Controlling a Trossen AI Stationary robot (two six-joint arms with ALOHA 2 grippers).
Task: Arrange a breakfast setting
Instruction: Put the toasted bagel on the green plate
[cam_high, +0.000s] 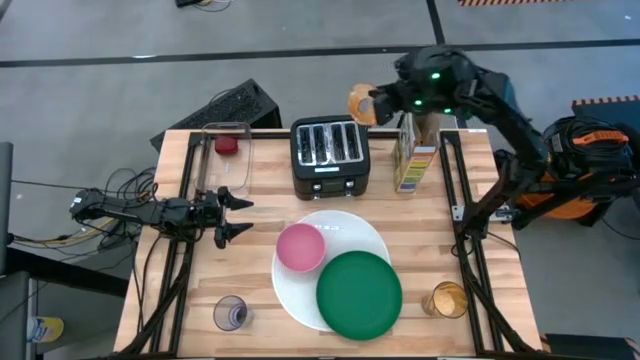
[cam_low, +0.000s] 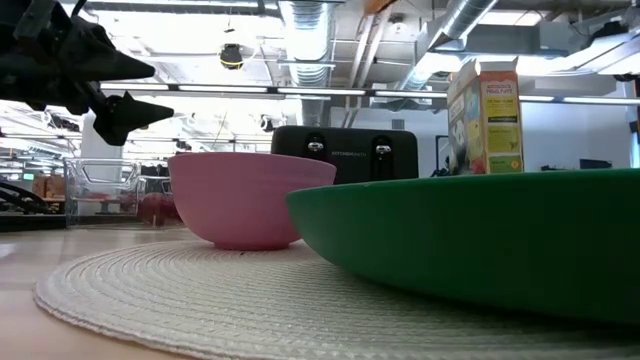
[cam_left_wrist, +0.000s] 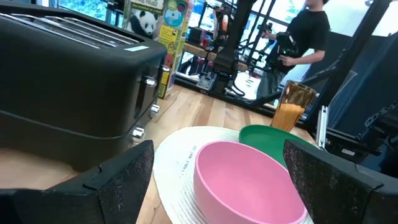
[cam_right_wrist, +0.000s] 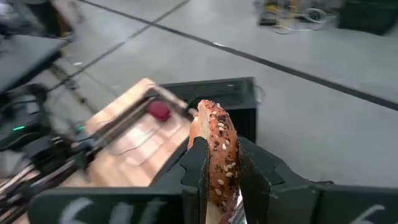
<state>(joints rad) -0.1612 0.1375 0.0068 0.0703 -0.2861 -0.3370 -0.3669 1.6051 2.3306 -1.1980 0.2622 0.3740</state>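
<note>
A toasted, seeded bagel (cam_high: 362, 104) hangs in the air off the far right corner of the black toaster (cam_high: 331, 157), with my right gripper (cam_high: 376, 104) shut on it. A pink bowl (cam_high: 300, 247) and a dark-green plate (cam_high: 359, 294) rest on the large white round placemat (cam_high: 340, 225). A red food piece (cam_high: 228, 144) lies in the clear container (cam_high: 226, 165). My left gripper (cam_high: 232, 215) waits open at the table's left, its fingers pointing level at the pink bowl (cam_left_wrist: 242, 180). My right gripper pinches the bagel's two flat faces (cam_right_wrist: 216, 163) between its two fingers (cam_right_wrist: 196, 174). The bagel stands on edge with its seeded rim (cam_right_wrist: 217, 127) sticking out past the fingertips. The fingers slant down toward the table's left. The bagel is lifted clear of everything.
A carton stands right of the toaster. A tumbler of orange drink (cam_high: 447, 299) stands at the near right and a clear tumbler (cam_high: 230, 313) at the near left. A person (cam_left_wrist: 308, 37) stands beyond the table's right side.
</note>
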